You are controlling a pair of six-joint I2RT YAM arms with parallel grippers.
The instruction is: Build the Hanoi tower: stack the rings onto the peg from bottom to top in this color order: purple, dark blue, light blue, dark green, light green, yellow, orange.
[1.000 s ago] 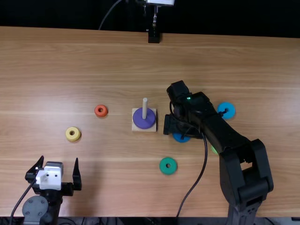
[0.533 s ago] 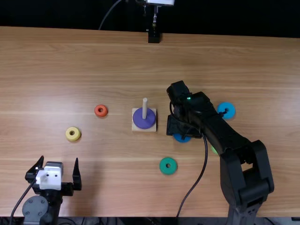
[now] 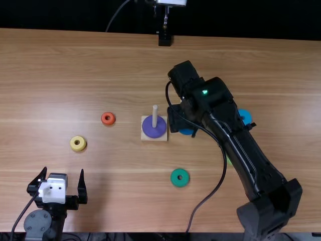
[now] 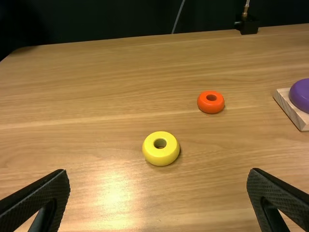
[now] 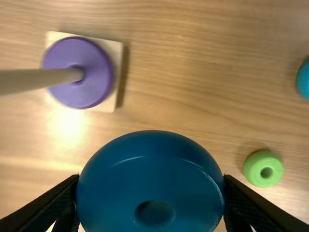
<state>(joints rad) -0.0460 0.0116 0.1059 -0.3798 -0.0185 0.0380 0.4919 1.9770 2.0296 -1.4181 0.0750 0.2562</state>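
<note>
Currently gripping dark blue ring (image 5: 145,179) in right gripper (image 3: 177,118), fingers closed against its sides, above bench (image 3: 120,201), between peg (image 3: 155,113) and light blue ring (image 3: 245,115). Around peg: purple ring (image 3: 148,130). Nearer bench edge: dark green ring (image 3: 175,178). Off left: orange ring (image 3: 111,120), yellow ring (image 3: 78,148). Nearer still: left gripper (image 3: 63,173), fingers wide apart, empty.

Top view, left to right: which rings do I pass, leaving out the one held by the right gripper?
Yellow ring, orange ring, purple ring on the peg, dark green ring, light green ring, light blue ring.
</note>
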